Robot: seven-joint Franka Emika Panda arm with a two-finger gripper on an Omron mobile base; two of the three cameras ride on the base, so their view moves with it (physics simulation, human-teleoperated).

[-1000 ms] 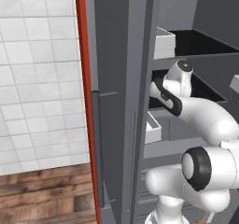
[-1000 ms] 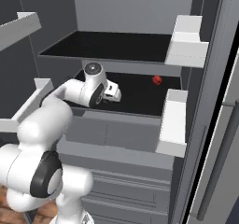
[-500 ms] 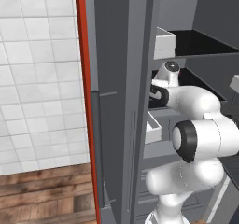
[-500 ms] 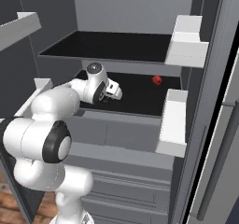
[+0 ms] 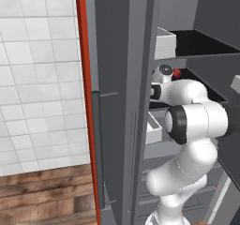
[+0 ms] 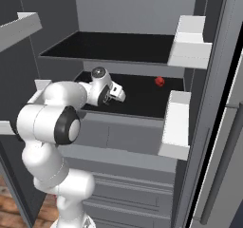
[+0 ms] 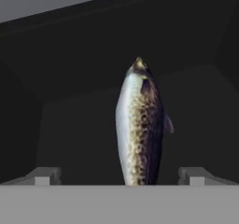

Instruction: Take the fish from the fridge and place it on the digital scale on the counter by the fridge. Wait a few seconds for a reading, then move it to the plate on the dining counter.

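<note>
Fish not yet gripped: reach into the fridge under way

Fish (image 7: 140, 125) lies on the dark middle shelf of the fridge (image 6: 142, 27), straight ahead of your gripper (image 7: 120, 175) in the hand view, its length running away from the camera between the two fingertips (image 7: 44, 176). The jaws stand wide, one tip on each side, and nothing is held. So you are at the very first step. Gripping and lifting the fish, setting it on the scale, waiting for a reading, and carrying it to the plate all remain.

Against the frames from a second ago, your arm has folded: the elbow has swung forward and up, large and close in both base views. The gripper (image 6: 115, 93) has pushed a little deeper over the shelf. A small red thing (image 6: 160, 81) at the back of that shelf has not moved, nor has the base.
</note>
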